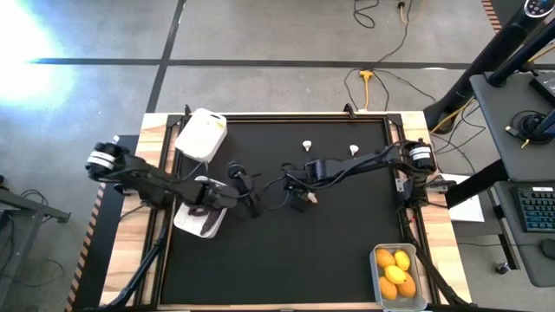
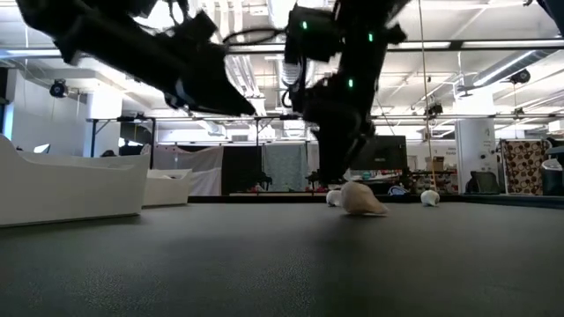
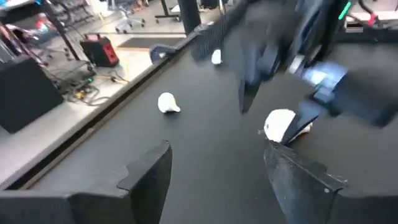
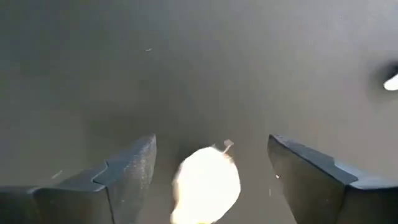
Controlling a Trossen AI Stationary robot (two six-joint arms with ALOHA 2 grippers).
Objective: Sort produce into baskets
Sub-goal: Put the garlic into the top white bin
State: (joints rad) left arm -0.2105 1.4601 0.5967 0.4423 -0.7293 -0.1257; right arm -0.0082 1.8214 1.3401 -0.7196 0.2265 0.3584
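Near the middle of the black table mat [image 1: 286, 251], the right gripper [image 1: 299, 198] hangs low over a white garlic-like bulb [image 4: 206, 183], its jaws spread wide with the bulb lying between them, unheld. Two more white bulbs [image 1: 307, 145] sit beyond it toward the mat's far edge. The left gripper [image 1: 253, 204], jaws open and empty, hovers just beside the right one, near a white tub [image 1: 201, 218]. A clear tub of yellow and orange fruits [image 1: 396, 276] sits at the mat's near right corner.

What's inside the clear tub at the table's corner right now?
The clear tub holds about four yellow and orange fruits, piled together. Anything beneath them is covered.
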